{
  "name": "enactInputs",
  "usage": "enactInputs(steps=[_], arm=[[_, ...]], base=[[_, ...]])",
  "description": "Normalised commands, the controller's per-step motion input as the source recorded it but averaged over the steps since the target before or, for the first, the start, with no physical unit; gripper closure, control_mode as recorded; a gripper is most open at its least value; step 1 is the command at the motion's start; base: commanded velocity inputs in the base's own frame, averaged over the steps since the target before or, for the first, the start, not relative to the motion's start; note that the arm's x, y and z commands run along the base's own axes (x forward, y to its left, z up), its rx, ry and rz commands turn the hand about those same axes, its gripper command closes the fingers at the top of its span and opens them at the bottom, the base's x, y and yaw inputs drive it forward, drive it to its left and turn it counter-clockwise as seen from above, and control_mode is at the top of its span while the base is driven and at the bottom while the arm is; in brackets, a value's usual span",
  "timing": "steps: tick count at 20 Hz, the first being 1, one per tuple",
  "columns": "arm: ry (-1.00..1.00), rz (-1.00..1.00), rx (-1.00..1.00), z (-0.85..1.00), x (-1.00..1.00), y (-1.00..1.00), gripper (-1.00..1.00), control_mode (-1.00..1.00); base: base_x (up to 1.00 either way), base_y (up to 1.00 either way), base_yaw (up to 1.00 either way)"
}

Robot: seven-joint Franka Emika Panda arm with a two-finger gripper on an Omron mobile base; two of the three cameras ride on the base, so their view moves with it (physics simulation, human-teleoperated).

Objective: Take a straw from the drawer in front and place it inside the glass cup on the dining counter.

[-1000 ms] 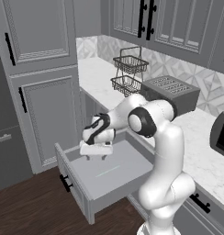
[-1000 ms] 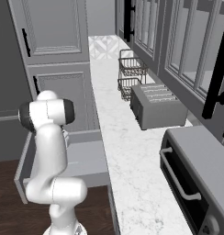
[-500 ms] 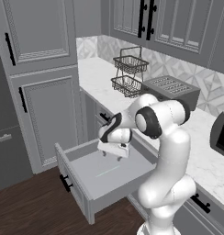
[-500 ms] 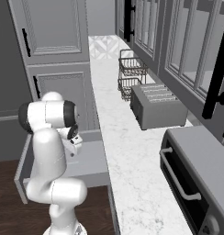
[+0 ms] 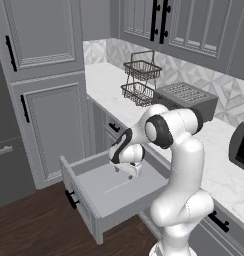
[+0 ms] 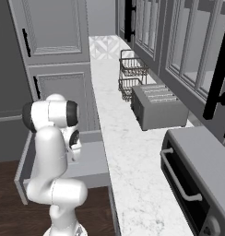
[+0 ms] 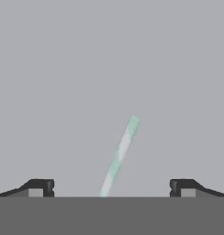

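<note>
Grey drawer (image 5: 96, 192) stood pulled out, straw (image 7: 119, 156) flat on its floor. Gripper (image 7: 111, 187) hung above it, jaws wide apart, empty. Best to descend straight, straddling the straw crosswise before pinching.

You see the drawer (image 5: 101, 197) pulled open, grey and shallow. On its floor the straw (image 7: 119, 156) lies flat, thin and pale with greenish bands.

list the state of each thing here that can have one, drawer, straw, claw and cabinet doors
drawer: pulled open
straw: lying flat on the drawer floor, not held
claw: open, fingers wide apart on either side of the straw, poised over the drawer
cabinet doors: shut
wire baskets: upright on the worktop, look empty
</note>
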Motion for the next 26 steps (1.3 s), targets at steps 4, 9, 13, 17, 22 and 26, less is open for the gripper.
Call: enactInputs(steps=[4, 9, 13, 17, 22, 26], arm=[[0.04, -0.14, -0.05, -0.36, 0.23, 0.0, -1.0, -1.0], [0.0, -0.07, -0.04, -0.26, -0.09, 0.0, -1.0, -1.0], [0.0, -0.06, -0.02, -0.12, -0.23, 0.0, -1.0, -1.0], [0.0, -0.05, -0.03, -0.22, -0.01, 0.0, -1.0, -1.0], [0.0, -0.03, 0.0, -0.23, 0.2, 0.0, -1.0, -1.0], [0.0, -0.01, 0.0, -0.31, 0.27, 0.0, -1.0, -1.0]], base=[[0.0, 0.0, 0.0], [0.0, 0.0, 0.0], [0.0, 0.0, 0.0], [0.0, 0.0, 0.0], [0.0, 0.0, 0.0], [0.0, 0.0, 0.0]])
